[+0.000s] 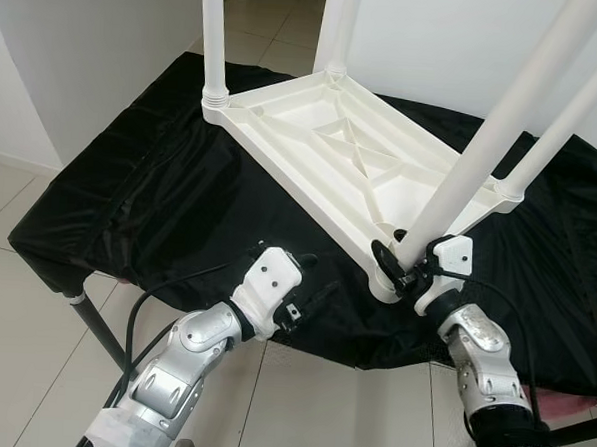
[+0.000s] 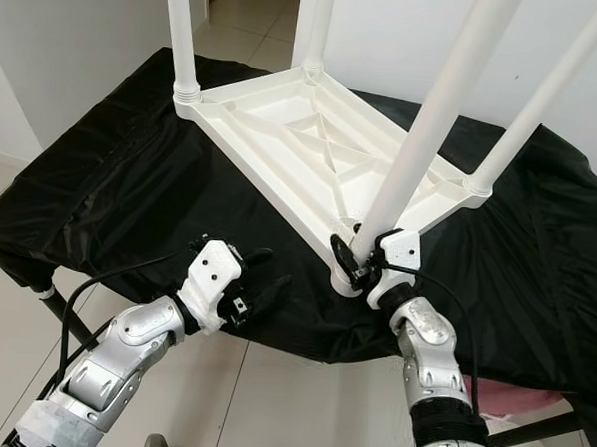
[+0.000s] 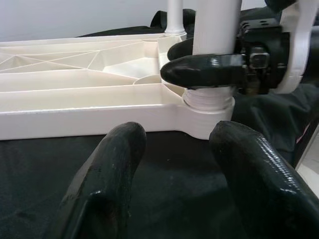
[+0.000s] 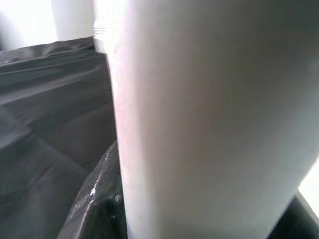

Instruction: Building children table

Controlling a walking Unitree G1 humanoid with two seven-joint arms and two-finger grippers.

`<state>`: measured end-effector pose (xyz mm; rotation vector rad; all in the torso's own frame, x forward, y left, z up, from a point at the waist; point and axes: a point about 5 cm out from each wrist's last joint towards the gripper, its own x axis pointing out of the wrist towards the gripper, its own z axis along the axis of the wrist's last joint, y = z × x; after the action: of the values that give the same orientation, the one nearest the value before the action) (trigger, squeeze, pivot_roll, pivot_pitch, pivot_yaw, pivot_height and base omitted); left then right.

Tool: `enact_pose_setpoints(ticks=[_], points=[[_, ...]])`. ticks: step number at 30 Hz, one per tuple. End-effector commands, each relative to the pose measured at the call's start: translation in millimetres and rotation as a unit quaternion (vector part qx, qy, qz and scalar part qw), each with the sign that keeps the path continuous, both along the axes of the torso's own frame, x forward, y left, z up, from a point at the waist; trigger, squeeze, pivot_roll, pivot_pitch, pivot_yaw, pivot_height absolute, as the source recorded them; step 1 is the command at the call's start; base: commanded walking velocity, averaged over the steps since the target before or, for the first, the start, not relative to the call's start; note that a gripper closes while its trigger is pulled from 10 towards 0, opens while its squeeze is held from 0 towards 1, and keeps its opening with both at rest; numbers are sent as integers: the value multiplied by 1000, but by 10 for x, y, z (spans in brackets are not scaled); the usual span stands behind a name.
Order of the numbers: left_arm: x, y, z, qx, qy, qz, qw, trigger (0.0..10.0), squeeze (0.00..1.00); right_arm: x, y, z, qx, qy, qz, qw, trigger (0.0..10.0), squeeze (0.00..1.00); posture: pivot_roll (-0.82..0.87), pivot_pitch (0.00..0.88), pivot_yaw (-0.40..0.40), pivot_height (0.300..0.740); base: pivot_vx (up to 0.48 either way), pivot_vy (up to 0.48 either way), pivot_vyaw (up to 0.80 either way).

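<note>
White tabletop (image 1: 332,150) upside down on black-draped table (image 1: 110,189). Right tool (image 1: 402,261) pinching near leg (image 1: 471,173) at socket: keep leg upright, press and twist home. Left tool (image 3: 169,174) spread, just short of tabletop edge; could steady it.

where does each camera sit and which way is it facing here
Left eye view: head, looking down at the upturned white table on black cloth; both arms show.
Right eye view: same scene, slightly shifted.
Left wrist view: along the open left tool toward the near corner socket.
Right wrist view: pressed against the near leg.
Shared: the right tool clamped on that leg shows in the eye and left wrist views.
</note>
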<state>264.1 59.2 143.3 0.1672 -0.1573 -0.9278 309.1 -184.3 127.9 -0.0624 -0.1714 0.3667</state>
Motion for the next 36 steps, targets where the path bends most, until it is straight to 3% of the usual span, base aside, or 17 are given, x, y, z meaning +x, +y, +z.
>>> enact_pose_setpoints(ticks=[1, 6, 8, 13, 16, 17, 19, 28, 36], points=[[-50, -31, -13, 3, -1, -21, 1000, 10000, 0, -29, -134, -98, 1, 27, -47, 999, 10000, 0, 50, 68, -75, 740, 0, 0, 0], [-58, -29, -23, 2, 3, -22, 1000, 10000, 0, -183, -143, -179, 12, 34, -135, 990, 10000, 0, 40, 74, -70, 740, 0, 0, 0], [-61, -45, -26, 2, 5, -26, 1000, 10000, 0, -282, -94, -244, 24, 38, -195, 980, 10000, 0, 30, 80, -67, 740, 0, 0, 0], [-59, -55, -24, 1, 5, -27, 1000, 10000, 0, -335, -45, -273, 36, 43, -239, 970, 10000, 0, 29, 84, -68, 740, 0, 0, 0], [-54, -69, -17, -1, 5, -27, 1000, 10000, 0, -371, 142, -290, 73, 52, -303, 949, 10000, 0, 31, 85, -67, 740, 0, 0, 0], [-54, -70, -16, -2, 5, -27, 1000, 10000, 0, -365, 215, -279, 78, 53, -307, 947, 10000, 0, 32, 85, -67, 740, 0, 0, 0], [-57, -70, -15, -2, 5, -27, 1000, 10000, 0, -322, 365, -213, 75, 41, -270, 959, 10000, 0, 33, 86, -66, 740, 0, 0, 0], [-51, -55, -10, -3, 5, -22, 1000, 10000, 0, -330, 346, -197, 64, 43, -260, 963, 10000, 0, 40, 95, -71, 740, 0, 0, 0], [-54, -40, -18, -4, 11, -16, 1000, 10000, 0, -338, 453, -157, 63, 35, -231, 970, 10000, 0, 45, 103, -78, 740, 0, 0, 0]])
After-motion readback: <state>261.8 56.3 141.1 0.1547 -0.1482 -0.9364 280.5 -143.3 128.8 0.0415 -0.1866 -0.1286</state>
